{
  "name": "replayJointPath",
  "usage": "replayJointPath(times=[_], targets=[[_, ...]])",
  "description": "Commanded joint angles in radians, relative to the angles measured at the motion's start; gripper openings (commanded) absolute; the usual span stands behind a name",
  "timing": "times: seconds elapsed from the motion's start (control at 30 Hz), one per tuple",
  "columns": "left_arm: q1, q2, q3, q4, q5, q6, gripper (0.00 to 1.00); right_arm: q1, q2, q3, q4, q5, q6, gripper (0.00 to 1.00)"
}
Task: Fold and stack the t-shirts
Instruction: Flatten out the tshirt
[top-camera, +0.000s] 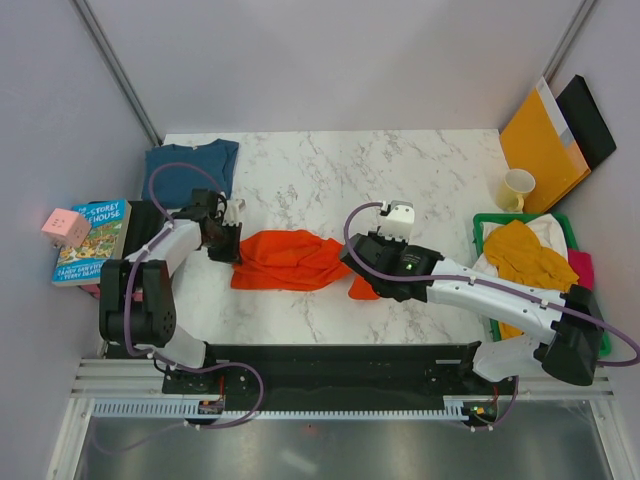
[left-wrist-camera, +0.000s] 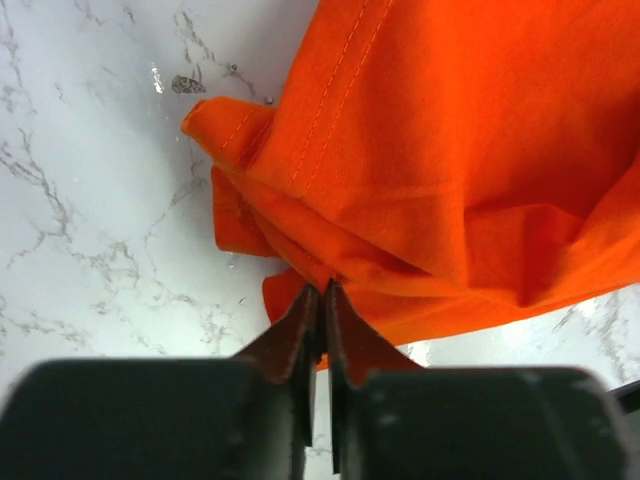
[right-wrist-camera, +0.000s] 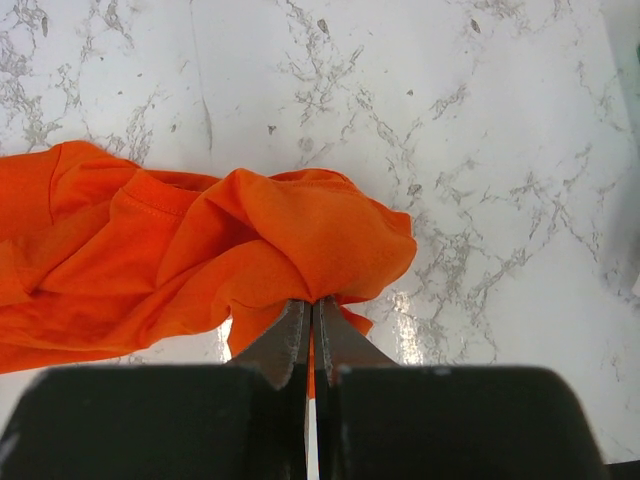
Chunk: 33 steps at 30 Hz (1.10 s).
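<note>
The orange-red t-shirt (top-camera: 290, 260) lies crumpled in the middle of the marble table, stretched between both arms. My left gripper (top-camera: 228, 247) is shut on its left end; the left wrist view shows the cloth (left-wrist-camera: 450, 150) bunched at the closed gripper (left-wrist-camera: 322, 290). My right gripper (top-camera: 356, 272) is shut on its right end; the right wrist view shows a fold of the shirt (right-wrist-camera: 200, 250) pinched at the gripper (right-wrist-camera: 311, 305). A dark teal-blue t-shirt (top-camera: 190, 170) lies folded at the far left. Mustard yellow (top-camera: 525, 255), white and pink shirts sit in the green basket (top-camera: 482, 222).
A yellow mug (top-camera: 517, 188) stands at the far right beside an orange-yellow envelope (top-camera: 542, 140) and a black folder leaning on the wall. A book (top-camera: 92, 240) and a pink cube (top-camera: 65, 228) lie off the table's left edge.
</note>
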Motion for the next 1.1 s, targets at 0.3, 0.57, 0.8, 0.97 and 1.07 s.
replayJointPath(times=[0.3,0.57,0.8,0.97,1.07], targets=[[0.08,-0.247,0.356,-0.129,0.073,0.018,0.02,-0.247,-0.097,0.222,-0.058,0.083,-0.263,0.0],[0.147,-0.103,0.908,-0.284,0.122,-0.057,0.02,-0.643,-0.054,0.665,0.04,-0.029,-0.582,0.0],[0.149,-0.1,0.561,-0.184,0.109,-0.05,0.02,-0.649,-0.149,0.184,0.111,-0.132,-0.441,0.0],[0.147,-0.088,0.371,-0.122,0.047,-0.004,0.02,-0.649,-0.221,-0.025,0.134,-0.167,-0.381,0.0],[0.149,-0.086,0.293,-0.111,0.032,0.035,0.02,-0.649,-0.273,-0.107,0.128,-0.192,-0.355,0.0]])
